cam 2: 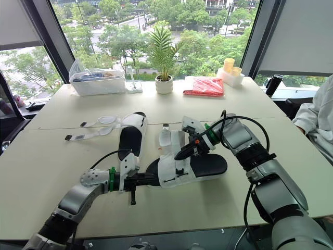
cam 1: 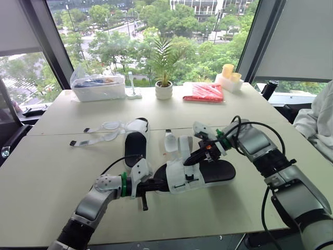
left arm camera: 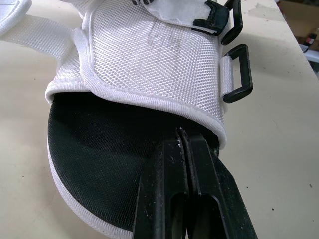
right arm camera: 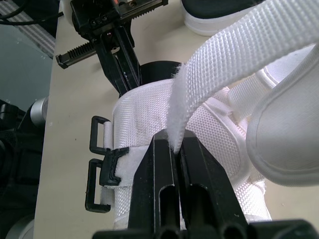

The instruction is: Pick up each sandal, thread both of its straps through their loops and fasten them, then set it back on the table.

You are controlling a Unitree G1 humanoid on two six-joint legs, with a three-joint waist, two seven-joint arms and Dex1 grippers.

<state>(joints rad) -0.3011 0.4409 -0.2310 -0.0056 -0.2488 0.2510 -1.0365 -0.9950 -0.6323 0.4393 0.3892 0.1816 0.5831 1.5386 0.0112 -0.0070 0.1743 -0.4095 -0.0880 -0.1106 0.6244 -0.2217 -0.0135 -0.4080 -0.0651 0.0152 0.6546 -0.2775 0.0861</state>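
A white mesh sandal (cam 1: 183, 176) with a black sole lies at the table's middle front. My left gripper (cam 1: 156, 185) is shut on its black toe end (left arm camera: 114, 164), fingers (left arm camera: 164, 189) pressed together. My right gripper (cam 1: 195, 159) is shut on one of its white straps (right arm camera: 234, 55), holding it up over the upper. Two black loops (left arm camera: 238, 74) hang on the sandal's side with nothing through them. The second sandal (cam 1: 136, 140) lies behind to the left, its loose straps (cam 1: 104, 127) spread flat on the table.
Along the window edge stand a clear box (cam 1: 99, 86), a potted plant (cam 1: 164, 89), a red packet (cam 1: 204, 92) and yellow cups (cam 1: 229, 73) in a white holder. A person's white sleeve (cam 1: 317, 122) is at the far right.
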